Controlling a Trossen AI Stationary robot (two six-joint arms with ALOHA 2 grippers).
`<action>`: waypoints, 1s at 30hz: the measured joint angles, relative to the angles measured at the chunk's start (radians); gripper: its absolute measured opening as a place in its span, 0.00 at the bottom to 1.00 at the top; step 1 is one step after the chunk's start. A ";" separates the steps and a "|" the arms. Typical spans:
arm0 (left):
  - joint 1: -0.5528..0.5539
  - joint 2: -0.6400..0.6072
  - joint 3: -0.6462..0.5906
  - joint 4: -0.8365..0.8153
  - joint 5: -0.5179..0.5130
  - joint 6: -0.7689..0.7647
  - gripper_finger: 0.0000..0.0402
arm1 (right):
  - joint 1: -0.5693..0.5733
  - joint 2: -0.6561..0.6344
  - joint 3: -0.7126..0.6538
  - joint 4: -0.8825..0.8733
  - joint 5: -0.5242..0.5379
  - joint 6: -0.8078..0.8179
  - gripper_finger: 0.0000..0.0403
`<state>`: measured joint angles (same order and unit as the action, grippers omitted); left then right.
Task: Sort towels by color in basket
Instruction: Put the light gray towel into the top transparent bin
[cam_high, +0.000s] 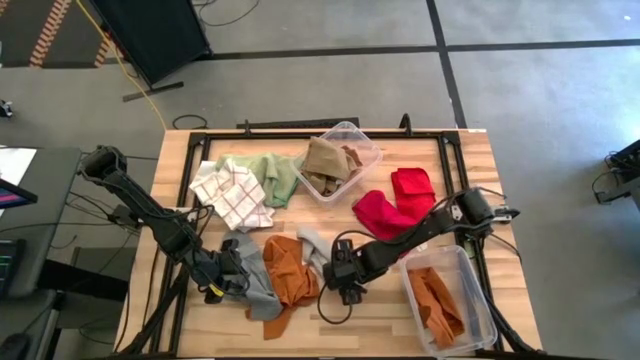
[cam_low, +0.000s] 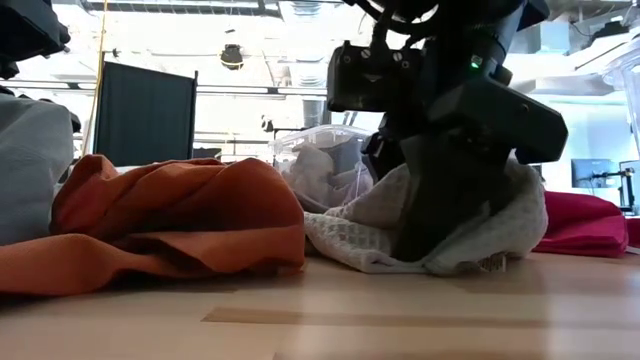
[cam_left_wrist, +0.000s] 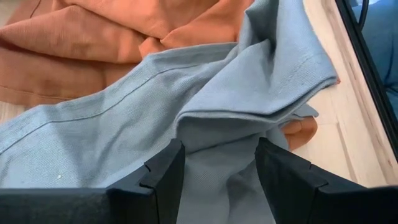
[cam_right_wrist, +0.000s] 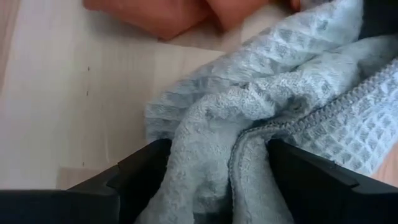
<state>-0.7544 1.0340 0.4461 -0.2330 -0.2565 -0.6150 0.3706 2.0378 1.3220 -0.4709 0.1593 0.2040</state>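
A grey towel lies crumpled at the near left, partly over a rust orange towel. My left gripper is part open above the grey towel. A pale waffle-weave towel lies bunched on the table just right of the orange one. My right gripper points steeply down into this towel and stands open, a finger on each side of a raised fold. My left gripper has nothing between its two fingers. It comes slanting down from the table's left. The grey towel lies slack on the table and on the orange towel. My right gripper's open fingers are sunk from above into the waffle towel's heap. A thick fold stands between them and fills the gap. The towel lies on the table, slack and heaped up around the fingers.
A clear bin with tan towels stands at the far middle. Another bin at the near right holds rust orange towels. Red towels lie right of centre. Pale green and white-checked towels lie at the far left.
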 joint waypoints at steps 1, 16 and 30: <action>0.000 0.000 0.000 -0.002 0.000 -0.001 0.46 | 0.000 0.002 0.000 0.004 0.000 -0.001 0.76; 0.000 0.000 0.000 -0.002 -0.014 0.016 0.46 | -0.001 -0.010 -0.002 0.009 0.007 -0.092 0.12; 0.000 0.000 0.000 -0.009 -0.089 0.095 0.46 | -0.024 -0.196 -0.006 -0.053 0.155 -0.218 0.09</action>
<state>-0.7540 1.0340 0.4461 -0.2419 -0.3453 -0.5197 0.3464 1.8422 1.3155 -0.5244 0.3138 -0.0141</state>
